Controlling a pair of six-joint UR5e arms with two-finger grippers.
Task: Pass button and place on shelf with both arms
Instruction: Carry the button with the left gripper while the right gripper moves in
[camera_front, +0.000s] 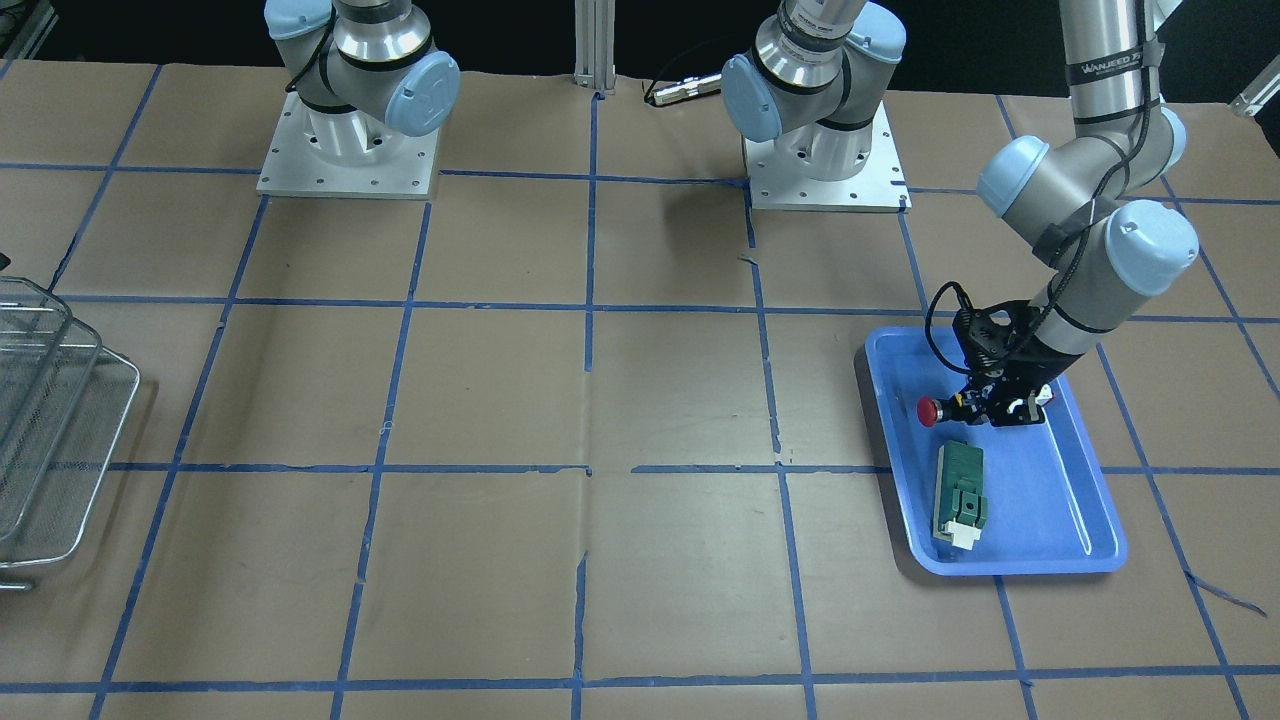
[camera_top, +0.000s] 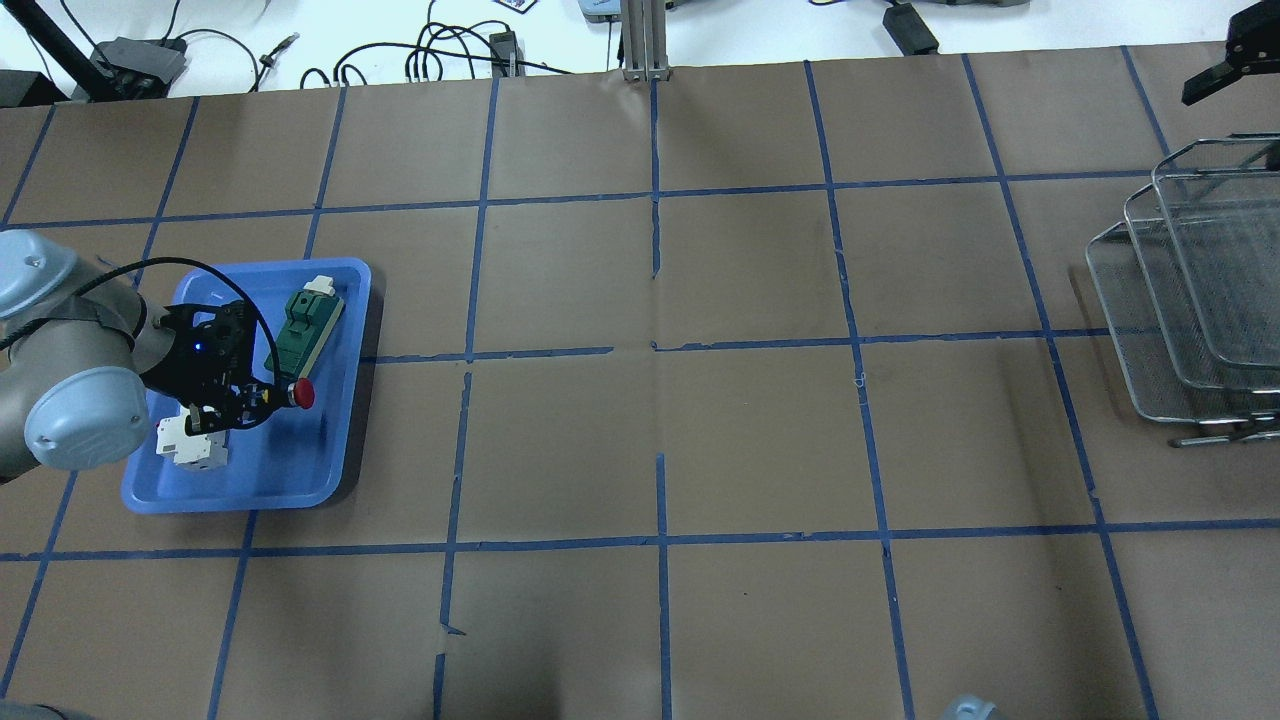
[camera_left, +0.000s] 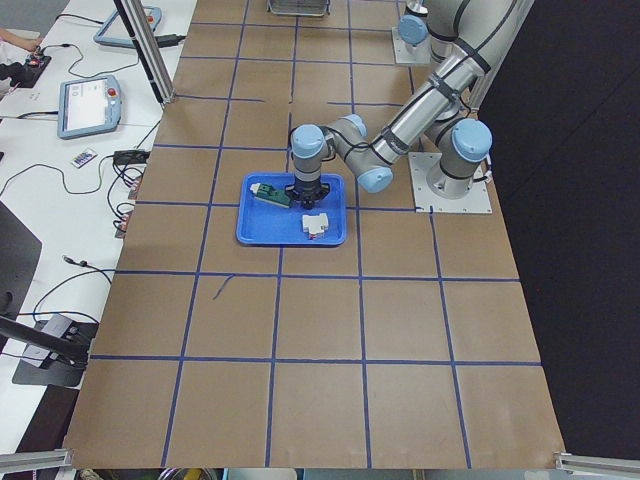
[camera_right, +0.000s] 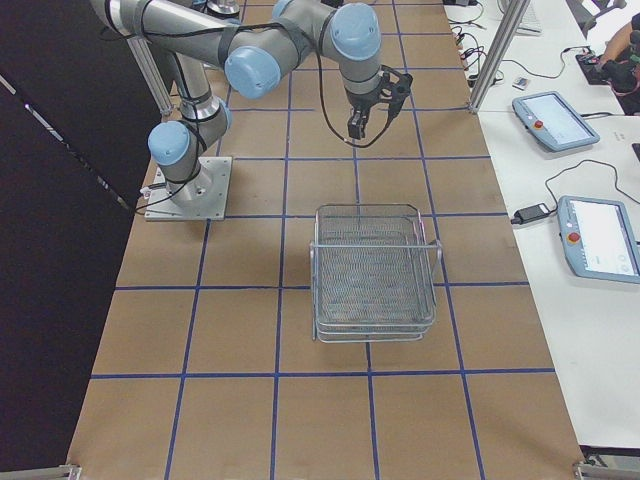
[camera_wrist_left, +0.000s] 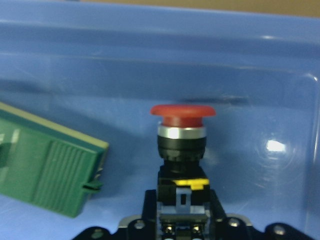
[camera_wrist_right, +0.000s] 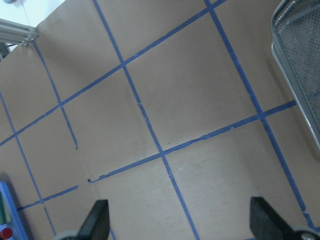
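Note:
The button (camera_wrist_left: 182, 130), with its red cap (camera_front: 928, 411) pointing sideways, is held by its black body over the blue tray (camera_front: 1000, 565). My left gripper (camera_front: 985, 405) is shut on it; it also shows in the overhead view (camera_top: 250, 400), with the button (camera_top: 300, 394) at its tip. My right gripper (camera_wrist_right: 182, 222) is open and empty, high above the table near the far edge (camera_right: 362, 118). The wire-mesh shelf (camera_top: 1190, 300) stands at the table's right end, and also shows in the right-side view (camera_right: 375, 270).
A green rectangular module (camera_top: 303, 325) lies in the tray (camera_top: 240, 500) beside the button, close to the left gripper. A white breaker block (camera_top: 190, 440) lies in the tray under the left wrist. Brown paper with blue tape lines covers the table between tray and shelf.

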